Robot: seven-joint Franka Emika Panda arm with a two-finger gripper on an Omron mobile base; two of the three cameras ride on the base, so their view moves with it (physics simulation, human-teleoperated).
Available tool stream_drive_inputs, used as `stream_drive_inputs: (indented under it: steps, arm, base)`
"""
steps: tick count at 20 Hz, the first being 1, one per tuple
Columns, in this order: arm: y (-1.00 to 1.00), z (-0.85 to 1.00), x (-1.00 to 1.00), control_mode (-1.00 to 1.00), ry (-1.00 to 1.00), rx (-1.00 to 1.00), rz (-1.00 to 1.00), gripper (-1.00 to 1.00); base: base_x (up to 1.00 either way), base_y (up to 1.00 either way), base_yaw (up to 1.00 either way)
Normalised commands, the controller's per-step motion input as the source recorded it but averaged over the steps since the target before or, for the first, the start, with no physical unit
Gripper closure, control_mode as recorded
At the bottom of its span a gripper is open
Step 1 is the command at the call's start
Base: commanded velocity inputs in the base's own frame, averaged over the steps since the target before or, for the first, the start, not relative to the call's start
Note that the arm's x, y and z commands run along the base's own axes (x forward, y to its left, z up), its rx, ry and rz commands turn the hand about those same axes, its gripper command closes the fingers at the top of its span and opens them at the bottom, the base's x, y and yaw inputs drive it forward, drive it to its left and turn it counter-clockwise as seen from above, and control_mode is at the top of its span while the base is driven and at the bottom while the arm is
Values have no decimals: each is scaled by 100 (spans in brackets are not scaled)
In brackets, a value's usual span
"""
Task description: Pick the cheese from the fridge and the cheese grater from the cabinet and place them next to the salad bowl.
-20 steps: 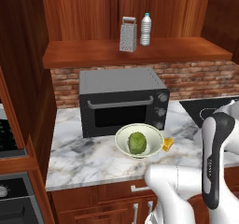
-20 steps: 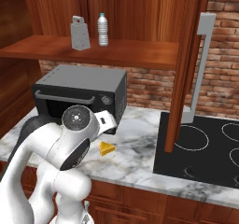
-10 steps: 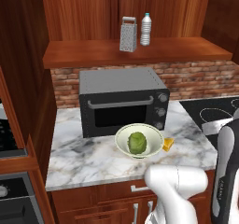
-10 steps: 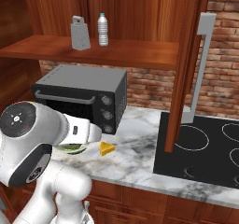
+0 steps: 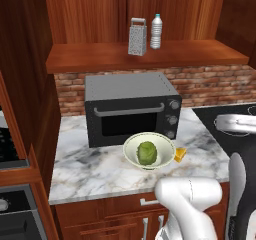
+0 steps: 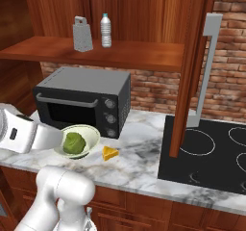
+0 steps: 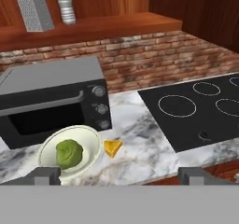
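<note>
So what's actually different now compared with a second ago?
Just the arm moved: in the left base view its forearm sank toward the lower right corner, and in the right base view it swung out to the left edge. Nothing was grasped or released. The cheese still lies beside the salad bowl, and the cheese grater stays on the cabinet shelf.

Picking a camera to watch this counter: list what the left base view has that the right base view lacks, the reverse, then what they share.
Left base, not right: the dark built-in appliance at the counter's left end. Right base, not left: a long silver handle on a wooden upright. Both: cheese grater, water bottle, toaster oven, salad bowl, cheese.
</note>
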Motion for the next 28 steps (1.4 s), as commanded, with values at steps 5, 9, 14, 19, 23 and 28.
stream_drive_inputs:
  steps: [5,9,14,19,23,28]
  arm:
    - [25,88,-54,-100,-17,0,0,-100]
    - [38,22,-92,-100,-51,0,3,-100]
    - [-2,6,-34,-100,-20,2,4,-100]
    - [15,49,3,-100,-24,-15,8,-100]
    - [41,53,0,-100,-26,-12,1,-100]
    - [23,10,35,-100,-2,0,0,-100]
  base:
    - [0,0,0]
    - [0,0,0]
    - [0,0,0]
    - [0,0,0]
    - [0,0,0]
    - [0,0,0]
